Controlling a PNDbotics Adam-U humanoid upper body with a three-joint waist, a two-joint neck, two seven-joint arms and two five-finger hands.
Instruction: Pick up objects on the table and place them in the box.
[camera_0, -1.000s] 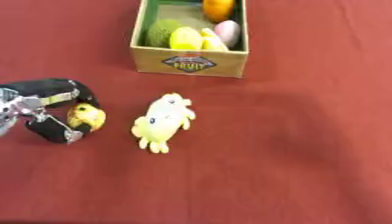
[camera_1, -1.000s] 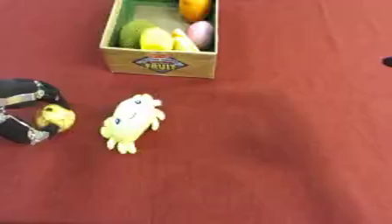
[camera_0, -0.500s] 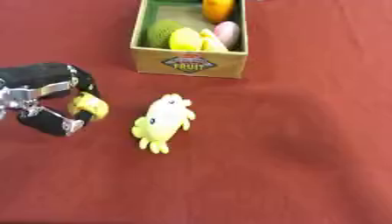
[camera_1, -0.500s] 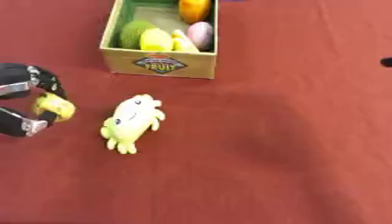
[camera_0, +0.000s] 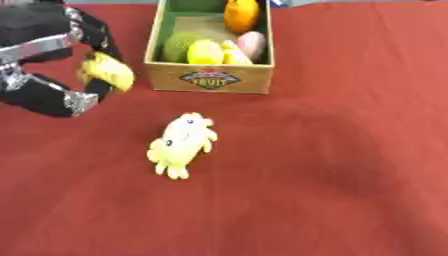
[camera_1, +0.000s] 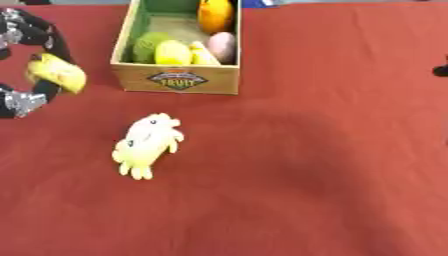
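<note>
The setting reads as a staged robot test area more than a home or kitchen. A plain, dark red cloth-covered worktop (camera_0: 350, 150) fills nearly the whole view, with only a thin grey strip at the far edge. On it sit props rather than household goods: a small cardboard box with a green lining and a "FRUIT" label (camera_0: 210, 78), filled with toy fruit, and a pale yellow plush animal toy (camera_0: 181, 143). A black and silver robot hand (camera_0: 48, 60) works over the cloth.
</note>
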